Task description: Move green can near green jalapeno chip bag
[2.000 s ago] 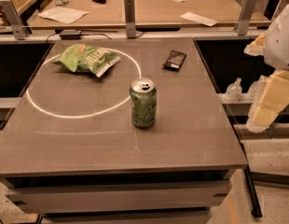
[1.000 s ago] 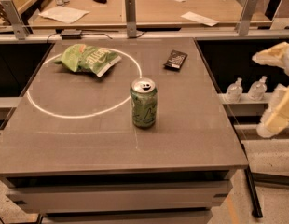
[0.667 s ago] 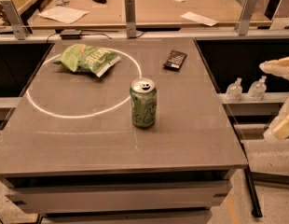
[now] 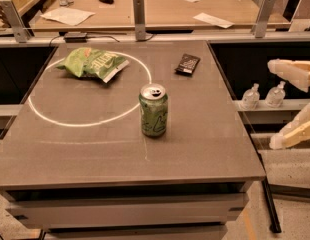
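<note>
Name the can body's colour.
The green can is green with pale swirls, camera view; the hand hangs right of the table.

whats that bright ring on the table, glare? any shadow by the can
Camera view: warm, even light; the ring is a bright circle on the table around the chip bag; no hard shadow by the can; gripper beyond table's right edge, open.

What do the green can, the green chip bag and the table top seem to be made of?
The green can: probably aluminium, glossy printed body, bare silver top with a tab. The green chip bag: thin foil or plastic film, wrinkled and slightly shiny. The table top: matte grey, perhaps laminate; uncertain. The gripper is off the table's right side, fingers open, holding nothing.
</note>
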